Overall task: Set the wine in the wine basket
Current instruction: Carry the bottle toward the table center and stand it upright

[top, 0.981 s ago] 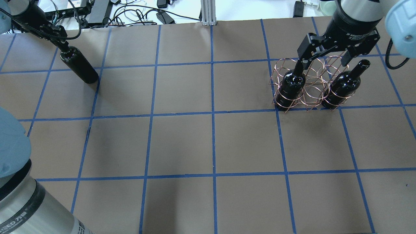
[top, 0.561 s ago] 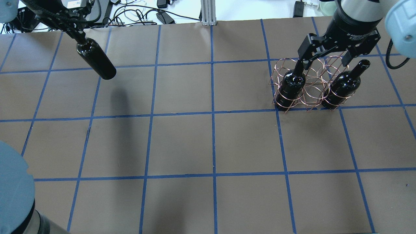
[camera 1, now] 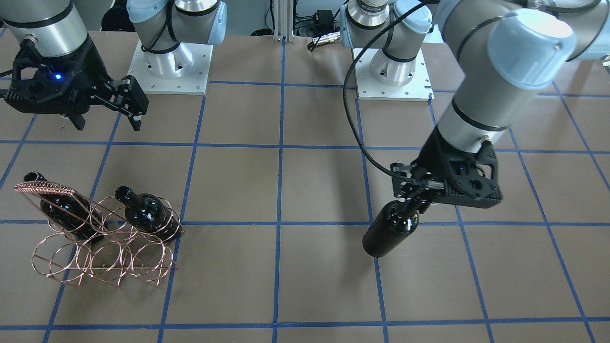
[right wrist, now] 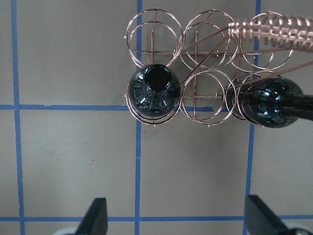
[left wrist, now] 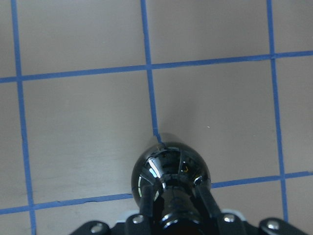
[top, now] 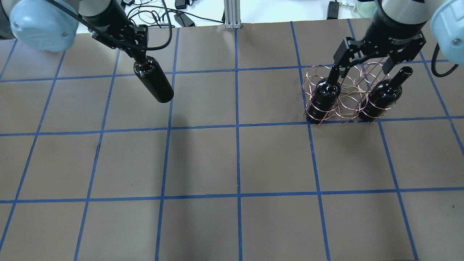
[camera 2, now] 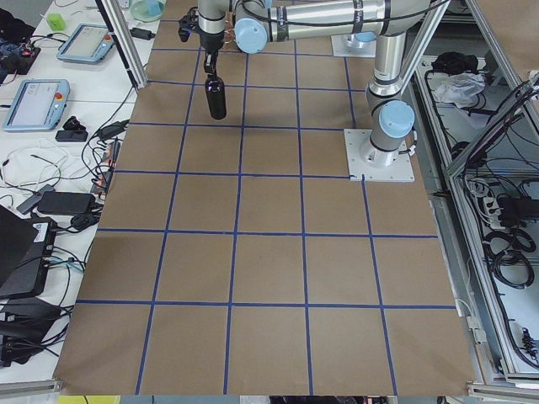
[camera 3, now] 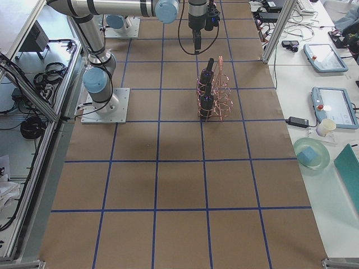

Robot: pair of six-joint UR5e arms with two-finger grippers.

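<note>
Since the left tool, clamped on its neck, has lifted the wine along the surface's far edge, the wine basket by the far-right corner comes next; the right tool stands open.

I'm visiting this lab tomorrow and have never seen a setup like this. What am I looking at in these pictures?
Two robot arms are bolted to a brown table marked with a blue tape grid. Several cameras record the same moment: one above and behind the robot, one facing it, one at each end of the table, and one on each wrist. The left gripper, a two-finger claw, is shut on the neck of a black wine bottle and holds it tilted, off the table. The right gripper hangs open above a copper wire wine basket. A second bottle and a third bottle stand in the basket's rings, with an empty ring between them.
</note>
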